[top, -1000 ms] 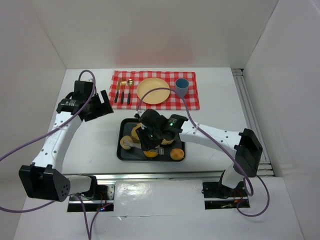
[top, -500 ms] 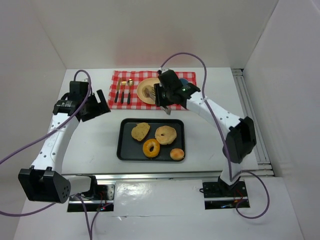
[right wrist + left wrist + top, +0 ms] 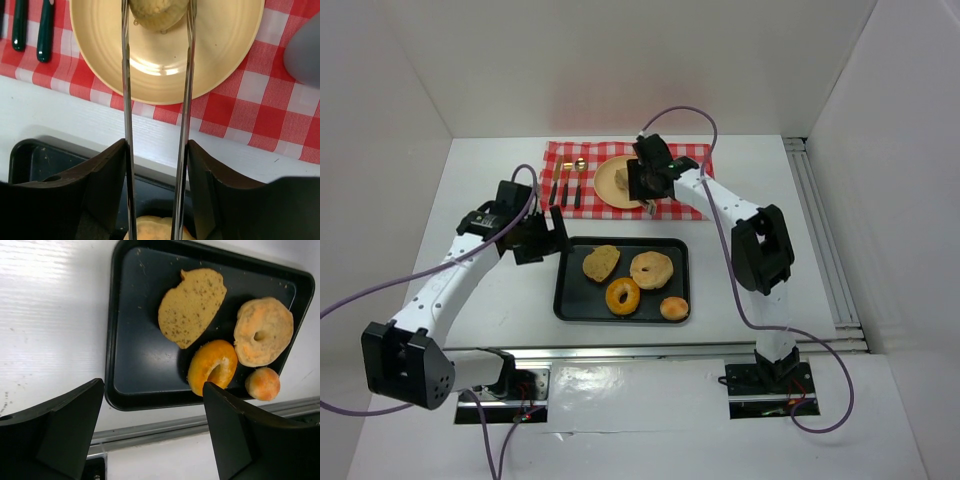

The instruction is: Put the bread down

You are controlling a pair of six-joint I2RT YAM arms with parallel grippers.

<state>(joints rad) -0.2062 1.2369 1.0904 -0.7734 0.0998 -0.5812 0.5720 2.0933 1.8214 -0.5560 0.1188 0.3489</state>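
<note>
The right pincer (image 3: 156, 150), clamped on metal tongs (image 3: 125, 100), keeps the bread (image 3: 159, 12) between the tong tips over the yellow plate (image 3: 230, 55), with a cup (image 3: 305, 45) just beside it. The left pincer (image 3: 153, 386) hangs wide and empty above the black tray (image 3: 111, 340) of bagels on the counter (image 3: 50, 315).

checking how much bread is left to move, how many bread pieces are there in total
5. Four on the black tray: flat slice, pale bagel, orange ring, small round bun. A fifth piece sits between the tongs at the yellow plate. None seems hidden.
</note>
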